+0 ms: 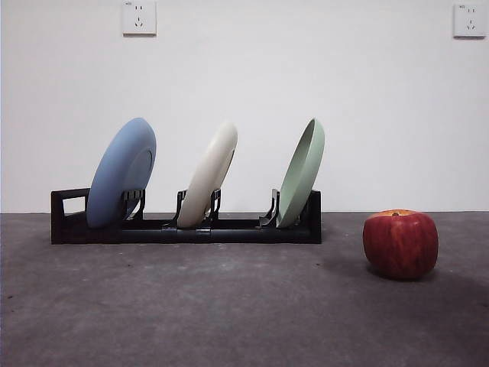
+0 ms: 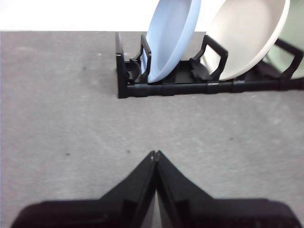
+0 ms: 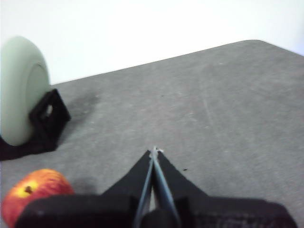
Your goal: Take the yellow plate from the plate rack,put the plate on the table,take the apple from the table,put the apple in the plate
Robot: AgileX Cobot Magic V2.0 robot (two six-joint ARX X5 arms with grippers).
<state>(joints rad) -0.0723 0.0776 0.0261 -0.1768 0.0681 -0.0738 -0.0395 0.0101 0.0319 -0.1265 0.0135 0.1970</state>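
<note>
White wall stands behind the table [image 1: 229, 321], which is dark grey and rough. On it sits the plate rack [image 1: 187, 228], long and black, with three plates leaning in its slots. The blue plate [image 1: 121, 173] is on the left, the yellow plate [image 1: 208, 174] is in the middle and looks more cream than yellow, and the pale green plate [image 1: 302, 171] is on the right. The apple [image 1: 400, 242] sits on the table to the right of the rack, well apart from it. No plate has been taken out, so picking the middle plate looks like the first job. The left gripper [image 2: 155, 153] hangs over bare table near the blue end, its claws pressed together. The right gripper [image 3: 154, 150] is close to the apple, claws pressed together too. A claw should spread first, then pinch the cream plate's top rim and lift it up without bumping its neighbours. Neither arm shows in the front view. The left wrist view cuts off the plates' tops, and the right wrist view is blurry.
</note>
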